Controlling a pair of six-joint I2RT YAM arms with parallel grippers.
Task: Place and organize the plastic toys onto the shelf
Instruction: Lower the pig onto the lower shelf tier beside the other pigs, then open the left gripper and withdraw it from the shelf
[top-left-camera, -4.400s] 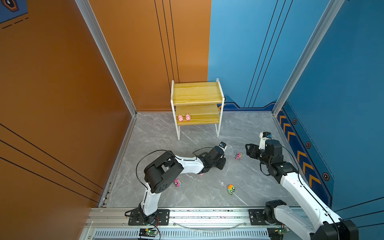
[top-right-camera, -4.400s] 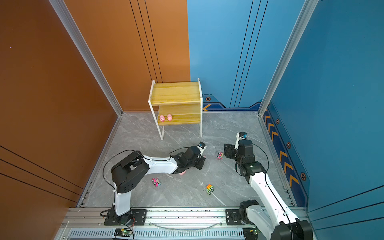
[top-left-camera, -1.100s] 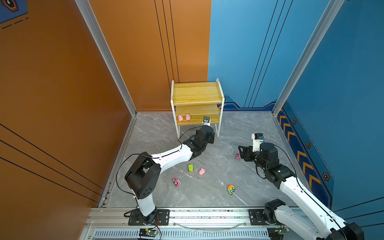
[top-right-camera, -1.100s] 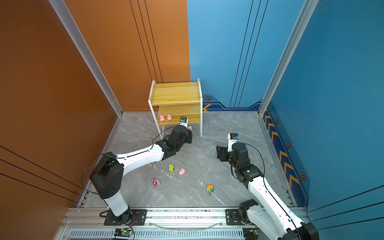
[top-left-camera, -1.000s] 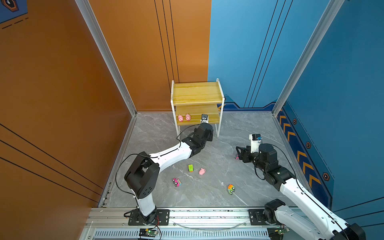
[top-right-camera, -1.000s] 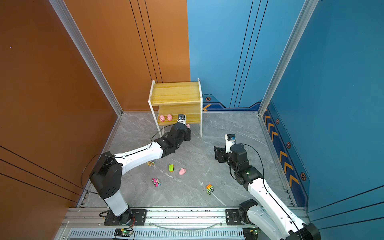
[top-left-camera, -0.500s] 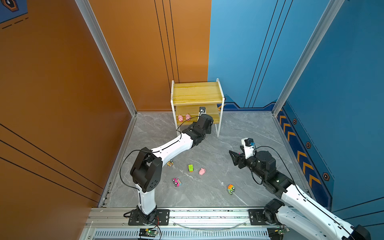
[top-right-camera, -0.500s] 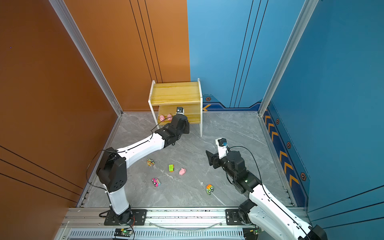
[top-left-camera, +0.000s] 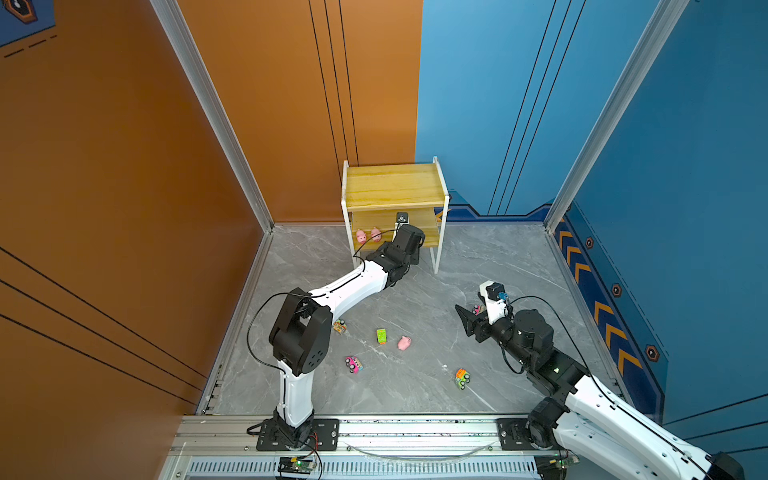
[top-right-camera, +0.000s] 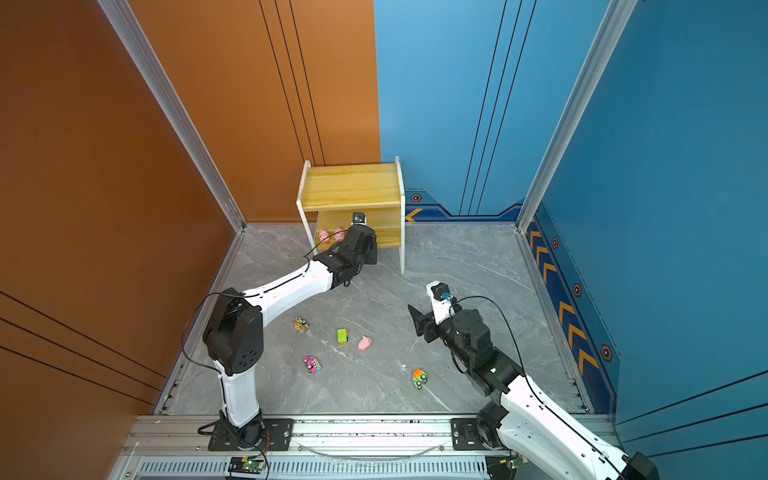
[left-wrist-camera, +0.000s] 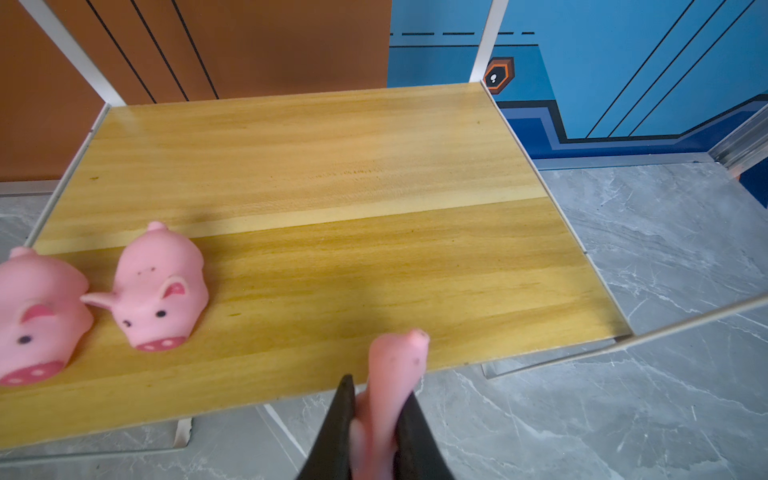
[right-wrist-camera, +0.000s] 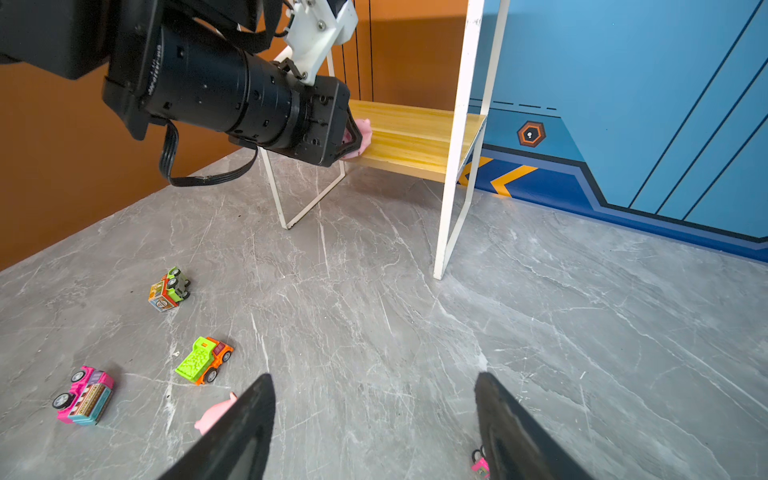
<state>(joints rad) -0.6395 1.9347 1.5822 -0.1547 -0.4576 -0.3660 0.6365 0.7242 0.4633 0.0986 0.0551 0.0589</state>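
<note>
The shelf stands at the back wall, with two pink pigs side by side on its lower board. My left gripper is shut on a third pink pig, holding it at that board's front edge. My right gripper hangs open over the floor with nothing between its fingers. A tiny pink vehicle lies just beside one finger.
On the grey floor lie a pink pig, a green vehicle, a pink vehicle, a green-orange truck and a yellowish vehicle. The shelf's white leg stands ahead of the right gripper.
The left gripper has carried its pig up to the shelf's lower board. The right arm has swung left, and its jaws have widened.
</note>
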